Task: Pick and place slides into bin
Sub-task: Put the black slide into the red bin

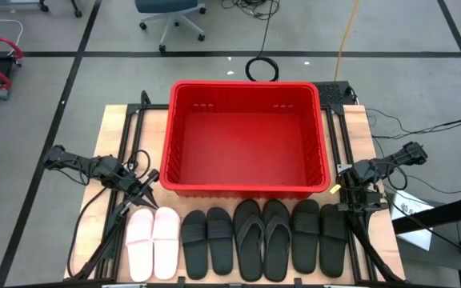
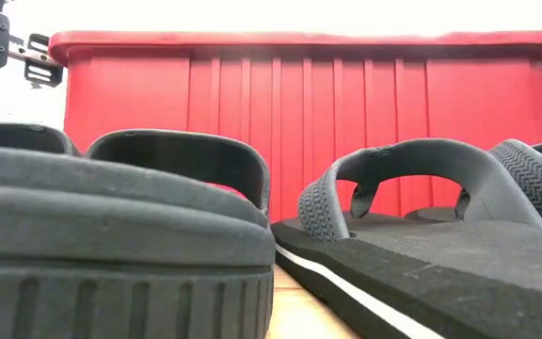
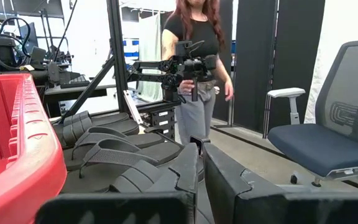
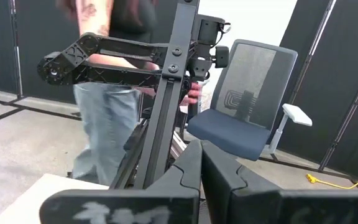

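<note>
While both pincers (image 1: 145,189) (image 1: 344,192) sit closed, slides (image 1: 246,240) lie between them before the bin (image 1: 246,188).

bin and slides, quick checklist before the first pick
1. Bin holds nothing: ok.
2. All eight slides in one row in front of the bin, none picked yet: ok.
3. Pink pair at the left end, nearest the left gripper: ok.
4. Left fingers shut, must open: not ok.
5. Right gripper by the bin's right corner, shut: not ok.
6. Person keeps clear of the table: cannot tell.
</note>
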